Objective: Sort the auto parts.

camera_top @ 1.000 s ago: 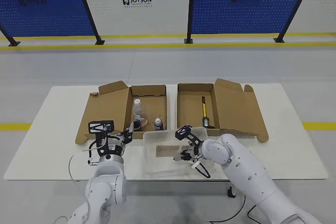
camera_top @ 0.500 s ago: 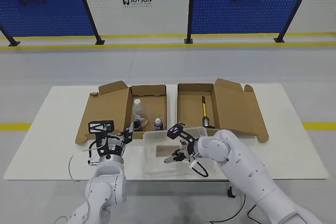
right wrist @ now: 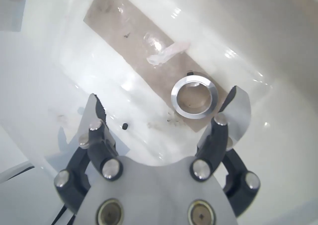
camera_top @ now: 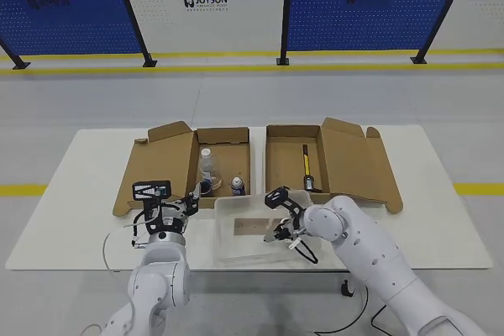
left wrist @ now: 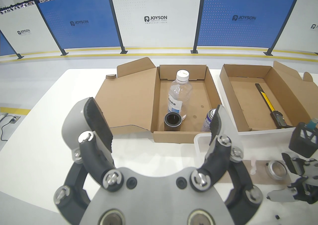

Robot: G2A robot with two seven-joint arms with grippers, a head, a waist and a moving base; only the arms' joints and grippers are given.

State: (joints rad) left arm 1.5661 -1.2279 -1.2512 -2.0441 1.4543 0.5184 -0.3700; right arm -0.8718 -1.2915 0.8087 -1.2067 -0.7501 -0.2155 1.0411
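Note:
A silver metal ring [right wrist: 194, 100] lies on the brown strip at the bottom of the translucent bin [camera_top: 227, 204]. My right gripper [right wrist: 165, 95] hangs open inside the bin, with the ring just beside one of its fingers and not held. The left wrist view has the same ring [left wrist: 276, 169] next to the right gripper [left wrist: 298, 181]. My left gripper [left wrist: 154, 105] is open and holds nothing, above the table left of the bin, in front of the left cardboard box [left wrist: 211, 87].
The left box holds a clear bottle [left wrist: 180, 92], a black cylinder [left wrist: 172, 121] and a spray can [left wrist: 208, 119]. The right cardboard box [camera_top: 281, 164] holds a yellow-and-black caliper [camera_top: 306, 168]. Both boxes' flaps lie open on the white table [camera_top: 76, 193].
My right gripper swung left across the bin half a second ago and has come back right, near where it was. The left arm has stayed still.

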